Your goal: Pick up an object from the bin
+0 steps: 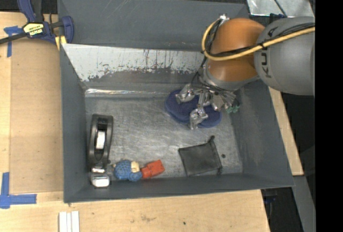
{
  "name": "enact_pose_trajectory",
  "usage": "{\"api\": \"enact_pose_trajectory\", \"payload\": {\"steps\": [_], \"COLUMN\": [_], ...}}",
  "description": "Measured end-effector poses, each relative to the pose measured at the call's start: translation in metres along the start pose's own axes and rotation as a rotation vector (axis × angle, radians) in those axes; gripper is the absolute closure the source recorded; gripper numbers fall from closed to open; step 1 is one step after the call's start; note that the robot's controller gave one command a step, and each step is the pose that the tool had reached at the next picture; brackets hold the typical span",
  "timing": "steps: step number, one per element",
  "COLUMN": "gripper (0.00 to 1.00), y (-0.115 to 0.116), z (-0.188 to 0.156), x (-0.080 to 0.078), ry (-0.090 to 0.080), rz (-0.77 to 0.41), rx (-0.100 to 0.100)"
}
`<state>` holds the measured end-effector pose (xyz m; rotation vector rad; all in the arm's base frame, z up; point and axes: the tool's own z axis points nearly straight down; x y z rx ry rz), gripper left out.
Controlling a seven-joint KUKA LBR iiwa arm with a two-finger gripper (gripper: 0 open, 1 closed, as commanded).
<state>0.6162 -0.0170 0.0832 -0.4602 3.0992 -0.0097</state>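
Arm enters from the right; its orange wrist cover (236,51) sits above the far-right part of the grey bin (134,22). Hand (201,103) is low over the bin floor, directly above a dark blue, rounded, flattish object (174,107) lying at far right of the floor, close to the foot of the far wall. Metal parts of the hand overlap the object's right half; the left edge of the blue object shows clear of it. Contact: not resolvable. Whether the hand is apart, together or clamped on the blue object: cannot tell from this angle. Other contents, all well apart from the hand: a flat black square pad (200,160) near right, just nearer than the blue object; a black oblong ring-shaped item (101,137) with a pale centre at left; along the near wall, a small blue ball-like toy (124,170) touching a red-orange piece (154,168); a small silver item (99,180) in the near-left corner.
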Motion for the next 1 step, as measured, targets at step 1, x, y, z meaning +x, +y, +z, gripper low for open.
{"api": "enact_pose_trajectory", "payload": {"steps": [1], "gripper": [1.0], "y": [-0.0244], "z": [-0.1433], "x": [0.0089], "ry": [-0.004], "rz": [-0.225], "rx": [-0.002]}}
